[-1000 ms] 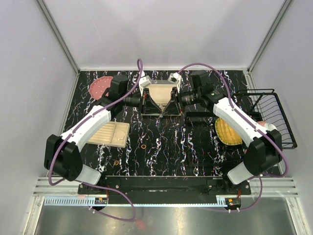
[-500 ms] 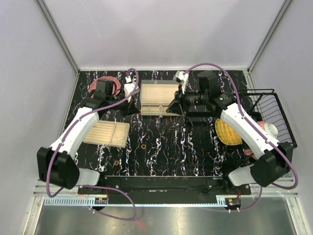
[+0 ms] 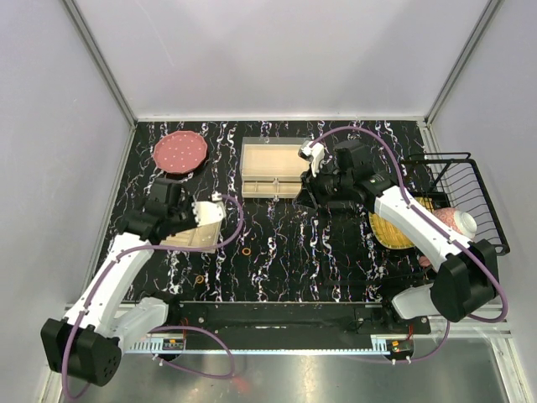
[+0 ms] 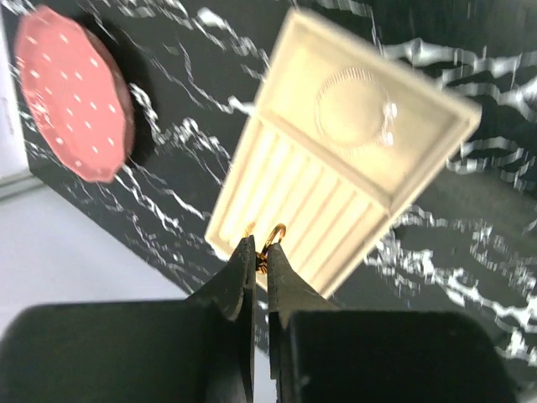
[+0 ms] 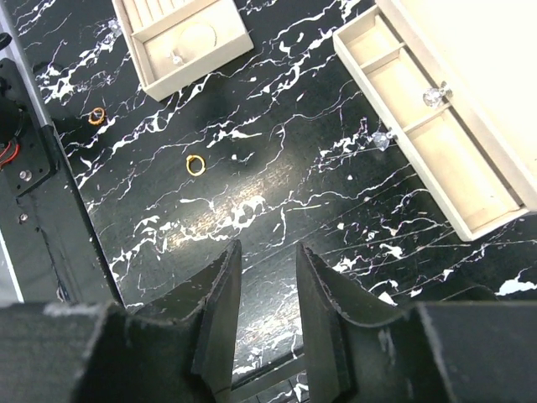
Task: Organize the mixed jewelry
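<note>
My left gripper (image 4: 260,250) is shut on a small orange-gold ring (image 4: 274,237), held above the ribbed end of the beige tray (image 4: 294,197). A pale silvery piece (image 4: 388,117) lies in the tray's square compartment. In the top view the left gripper (image 3: 210,215) hovers over this tray (image 3: 186,238). Two more orange-gold rings (image 3: 247,250) (image 3: 200,279) lie on the black tabletop. My right gripper (image 5: 267,252) is open and empty above the tabletop. It sits in front of the cream jewelry box (image 3: 273,159), whose drawers have clear knobs (image 5: 435,95).
A pink dotted plate (image 3: 179,153) sits at the back left. A yellow ribbed object (image 3: 390,227) and a black wire basket (image 3: 470,201) are on the right, under and beside the right arm. In the right wrist view the rings (image 5: 195,164) (image 5: 97,116) lie near the tray (image 5: 218,38).
The left arm has swung from the cream box back to the beige tray on the left. The right gripper has stayed close to the box, which now lies flat.
</note>
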You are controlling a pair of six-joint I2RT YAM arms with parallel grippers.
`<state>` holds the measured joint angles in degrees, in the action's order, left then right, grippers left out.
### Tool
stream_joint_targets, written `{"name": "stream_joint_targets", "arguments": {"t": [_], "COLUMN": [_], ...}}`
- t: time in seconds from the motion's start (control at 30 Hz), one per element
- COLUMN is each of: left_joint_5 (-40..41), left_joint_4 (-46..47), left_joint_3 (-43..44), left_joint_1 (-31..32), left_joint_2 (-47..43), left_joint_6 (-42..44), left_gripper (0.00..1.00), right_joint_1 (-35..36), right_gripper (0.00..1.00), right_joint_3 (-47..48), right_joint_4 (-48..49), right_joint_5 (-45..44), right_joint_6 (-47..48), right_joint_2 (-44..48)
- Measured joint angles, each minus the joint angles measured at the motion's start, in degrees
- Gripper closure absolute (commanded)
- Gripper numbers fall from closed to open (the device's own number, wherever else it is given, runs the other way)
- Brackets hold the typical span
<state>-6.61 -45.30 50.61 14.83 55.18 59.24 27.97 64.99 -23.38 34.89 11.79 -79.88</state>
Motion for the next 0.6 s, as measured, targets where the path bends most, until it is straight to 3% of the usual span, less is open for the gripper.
{"name": "stream_joint_targets", "arguments": {"t": [0.2,0.6], "left_joint_5": [8.7,9.2], "left_joint_4": [-1.9,-0.2], "left_joint_3": [-6.3,-8.0], "left_joint_1": [-0.6,-9.2], "left_joint_2": [-1.8,4.4], "left_joint_6": [8.8,19.5], "left_gripper": [1.00,1.00], "right_joint_1": [0.0,0.0], "right_gripper": [0.62,0.62], "right_joint_3": [0.0,0.0], "right_joint_4": [1.4,1.6], "right_joint_5": [-0.6,-0.2], "right_joint_6": [0.1,0.0], "right_joint_2": [0.0,0.0]}}
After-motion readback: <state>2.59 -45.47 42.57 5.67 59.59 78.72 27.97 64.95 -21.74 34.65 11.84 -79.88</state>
